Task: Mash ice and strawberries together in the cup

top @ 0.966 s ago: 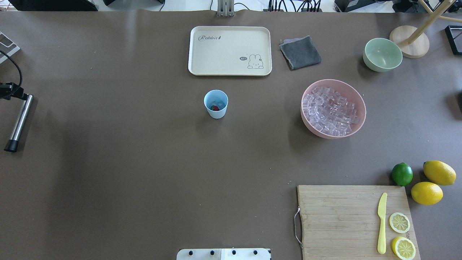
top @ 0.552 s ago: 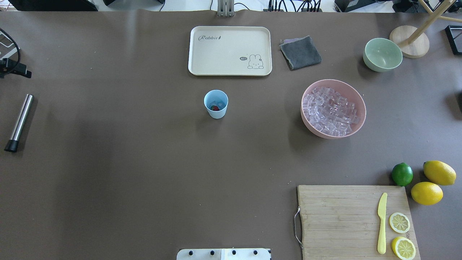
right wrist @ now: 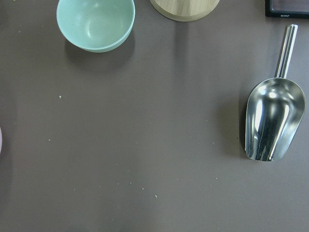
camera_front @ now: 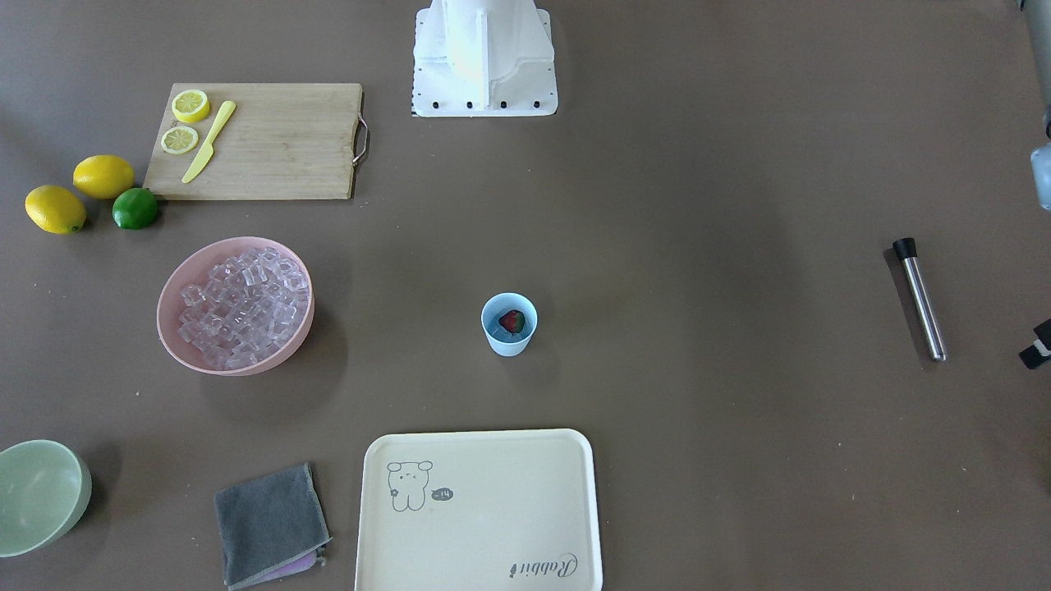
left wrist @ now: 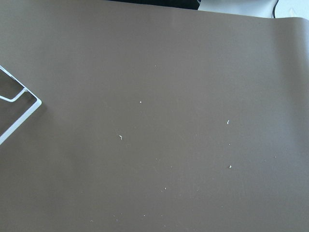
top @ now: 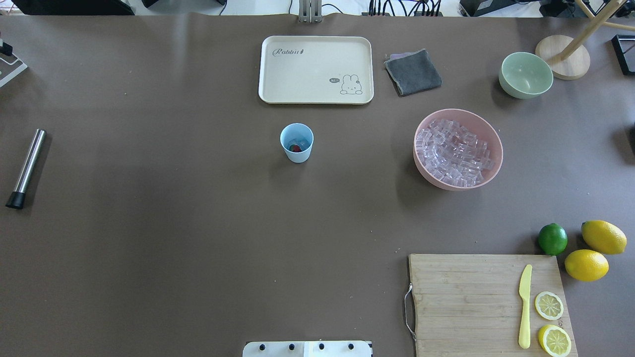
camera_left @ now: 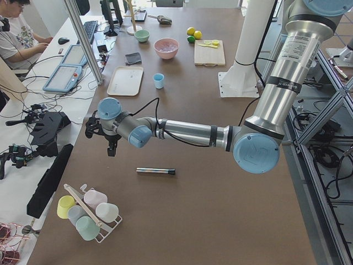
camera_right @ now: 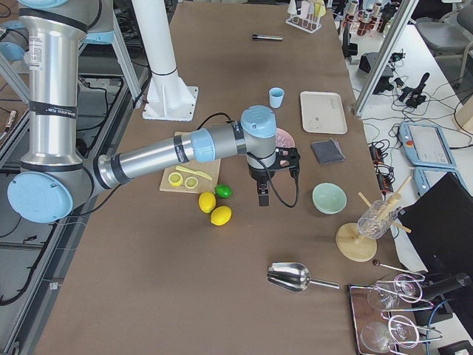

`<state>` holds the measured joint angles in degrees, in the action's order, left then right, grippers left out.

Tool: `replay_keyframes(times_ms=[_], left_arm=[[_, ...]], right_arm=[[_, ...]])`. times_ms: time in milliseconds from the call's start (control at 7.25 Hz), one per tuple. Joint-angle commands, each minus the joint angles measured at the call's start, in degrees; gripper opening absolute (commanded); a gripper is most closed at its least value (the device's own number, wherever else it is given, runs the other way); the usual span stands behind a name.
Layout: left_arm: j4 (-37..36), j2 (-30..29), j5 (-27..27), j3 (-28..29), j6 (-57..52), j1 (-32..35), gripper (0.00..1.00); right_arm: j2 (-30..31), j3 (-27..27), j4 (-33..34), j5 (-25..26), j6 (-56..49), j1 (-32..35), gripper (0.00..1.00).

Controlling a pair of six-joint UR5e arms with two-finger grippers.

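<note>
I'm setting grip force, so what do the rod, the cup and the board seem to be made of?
Rod: metal, probably steel, with a bright sheen along its length; black end cap, maybe rubber or plastic. Cup: likely plastic, matte, even pale blue. Board: wood or bamboo, showing grain and glued strips, unvarnished by its look.

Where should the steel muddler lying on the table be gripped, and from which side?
Probably mid-shaft on the muddler, from straight above, jaws across its width: it lies flat on the table, nothing beside it, a slim steel bar with its black cap at the robot-side end.
</note>
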<state>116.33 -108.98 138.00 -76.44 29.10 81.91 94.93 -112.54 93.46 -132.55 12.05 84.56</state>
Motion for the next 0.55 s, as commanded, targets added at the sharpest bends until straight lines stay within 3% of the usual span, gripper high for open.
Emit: replay_keyframes(times_ms=[0, 414], left_arm=[[-5.28, -1.65, 4.46, -2.56, -1.41, 4.21, 0.98], [-5.23, -1.40, 3.68, -3.36, -4.65, 3.95, 0.98]], right_arm=[[-0.79, 5.73, -0.29, 0.18, -0.45, -0.36, 0.99], [-1.41, 10.30, -0.38, 0.36, -3.07, -0.80, 0.99]])
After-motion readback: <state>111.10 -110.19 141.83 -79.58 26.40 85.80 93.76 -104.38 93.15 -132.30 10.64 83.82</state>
